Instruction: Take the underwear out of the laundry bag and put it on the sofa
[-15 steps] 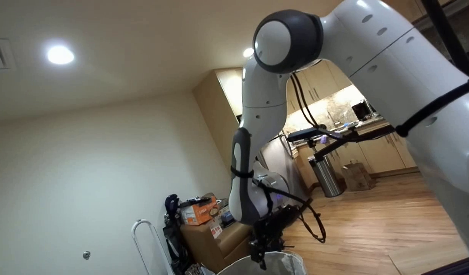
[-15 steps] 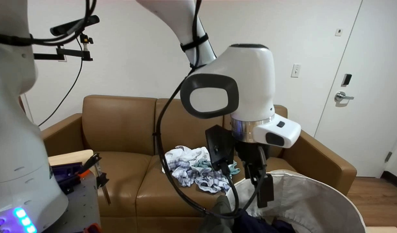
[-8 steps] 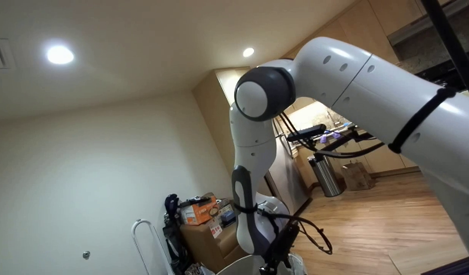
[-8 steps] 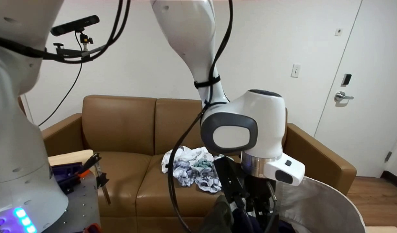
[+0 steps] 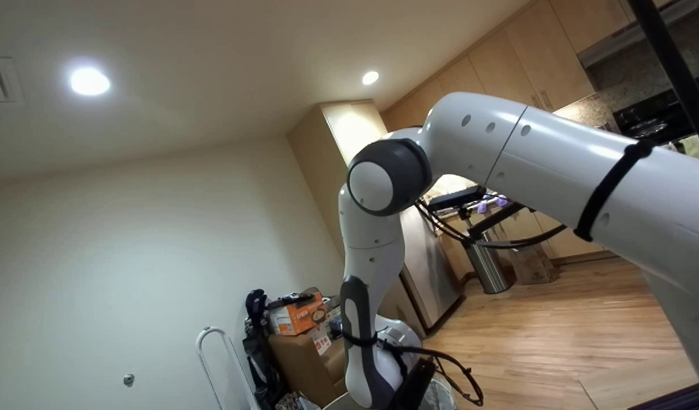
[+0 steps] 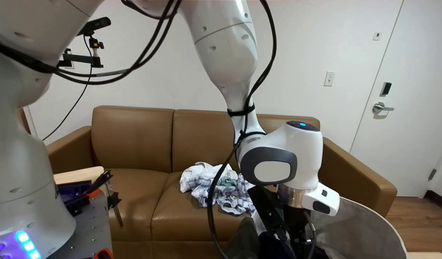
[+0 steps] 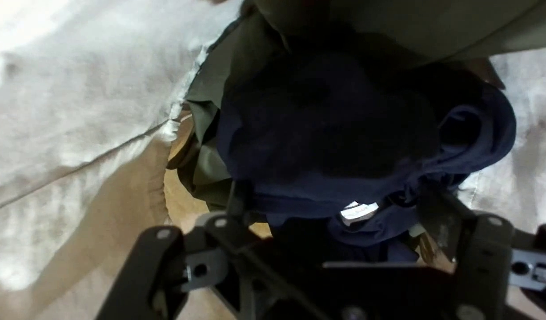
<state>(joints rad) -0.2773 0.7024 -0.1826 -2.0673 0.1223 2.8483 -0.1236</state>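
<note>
The laundry bag is a pale fabric hamper with its wall [image 6: 354,223] in front of the sofa's right end. Its inside wall [image 7: 99,80] fills the sides of the wrist view. In it lies a bunched navy garment [image 7: 326,120] with a white label, beside olive cloth [image 7: 402,26]. I cannot tell which piece is underwear. My gripper [image 7: 339,202] is open, its fingers wide apart on either side of the navy garment's near edge. In an exterior view the gripper [image 6: 300,237] is down inside the bag, fingertips hidden. The brown sofa [image 6: 131,194] stands behind.
A crumpled pile of white, plaid and teal clothes [image 6: 224,190] lies on the sofa's middle. Olive cloth [image 6: 244,239] hangs over the bag's rim. A metal table [image 6: 89,223] with clamps stands beside the robot base. An orange box [image 5: 301,313] sits by the wall.
The arm has come down, and the gripper has gone from around the bag's rim to down inside it. The sofa pile has not moved.
</note>
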